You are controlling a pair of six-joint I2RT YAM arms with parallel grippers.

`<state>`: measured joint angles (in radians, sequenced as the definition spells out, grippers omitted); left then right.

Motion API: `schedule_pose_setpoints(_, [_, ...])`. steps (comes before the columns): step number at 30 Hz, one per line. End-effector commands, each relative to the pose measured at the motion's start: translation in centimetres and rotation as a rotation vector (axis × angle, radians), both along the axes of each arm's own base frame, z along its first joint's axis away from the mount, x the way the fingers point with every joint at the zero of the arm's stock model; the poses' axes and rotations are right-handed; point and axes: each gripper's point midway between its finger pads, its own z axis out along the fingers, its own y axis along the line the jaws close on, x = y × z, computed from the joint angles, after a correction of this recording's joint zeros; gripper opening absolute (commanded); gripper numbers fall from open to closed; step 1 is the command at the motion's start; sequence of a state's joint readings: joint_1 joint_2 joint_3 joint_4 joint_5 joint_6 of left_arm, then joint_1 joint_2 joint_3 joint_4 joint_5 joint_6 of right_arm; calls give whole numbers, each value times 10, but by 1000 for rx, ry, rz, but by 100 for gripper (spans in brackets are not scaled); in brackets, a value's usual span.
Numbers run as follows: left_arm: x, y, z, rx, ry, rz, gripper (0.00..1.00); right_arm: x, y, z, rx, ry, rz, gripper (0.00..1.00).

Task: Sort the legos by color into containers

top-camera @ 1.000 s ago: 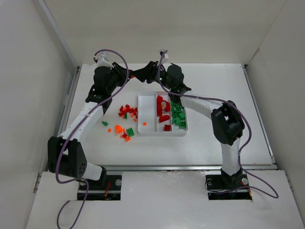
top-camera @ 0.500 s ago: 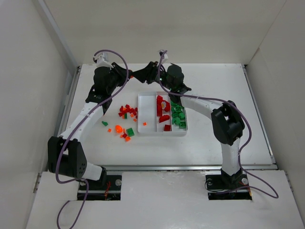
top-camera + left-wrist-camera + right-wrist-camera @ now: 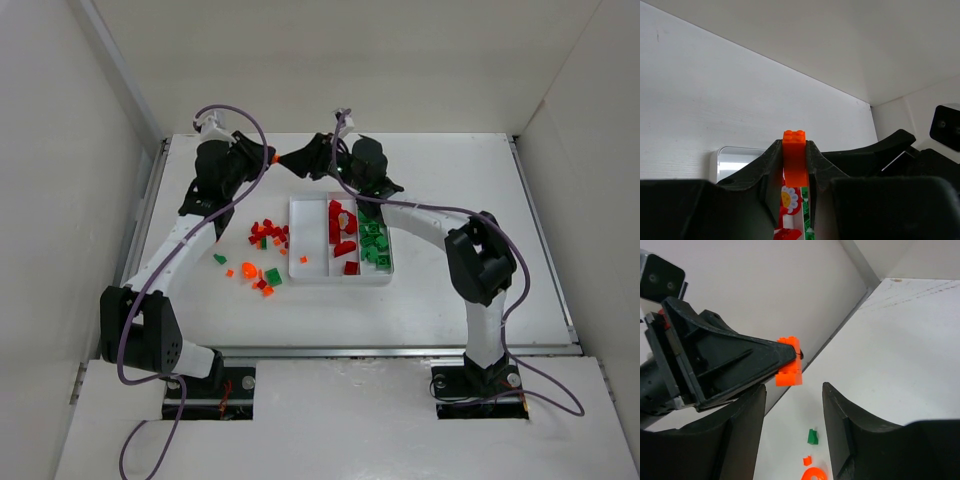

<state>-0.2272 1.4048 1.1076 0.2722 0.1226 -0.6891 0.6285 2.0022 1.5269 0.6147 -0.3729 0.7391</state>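
1. Left fingers (image 3: 771, 161) are clamped on an orange brick (image 3: 794, 159), held in the air near the far left corner of the tray (image 3: 296, 240).
2. Right fingers (image 3: 742, 432) stand apart, facing that brick without touching it.
3. It looks like a hand-over: close the right pair squarely on the free end before the left pair lets go.
4. Orange probably belongs in the left compartment (image 3: 305, 228); lower close before releasing.

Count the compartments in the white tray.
3: left compartment holding one orange piece, middle compartment with mostly dark red bricks, right compartment with green bricks.
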Motion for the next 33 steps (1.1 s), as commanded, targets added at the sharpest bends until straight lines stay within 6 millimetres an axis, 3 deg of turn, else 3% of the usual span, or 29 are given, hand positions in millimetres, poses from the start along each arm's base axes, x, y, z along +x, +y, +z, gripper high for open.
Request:
schedule_pose_setpoints(1, [-6,2,22,-22,-71,2,0,-10,6,49,55,-121,53,55])
schedule_pose_setpoints(6, [-5,2,27,-26,-88,2,0,-11,14,51,48,-128,105,55])
schedule_pose_setpoints(8, [-4,4,27,-25,-89,11,0,-7,17,40,31,-103,106,55])
schedule_pose_setpoints(14, [-1,7,37,-14,-137,31,0,-4,15,42,28,-91,82,51])
schedule_pose_setpoints(20, [0,7,46,-21,-163,30,0,3,11,29,3,-39,30,51])
schedule_pose_setpoints(23, [-1,3,46,-33,-160,11,0,2,12,39,11,-54,40,51])
schedule_pose_setpoints(24, [-2,3,44,-41,-148,11,0,4,13,30,-1,-36,40,51])
schedule_pose_setpoints(33, [-2,-3,43,-51,-145,-6,0,5,17,30,-4,-37,59,51])
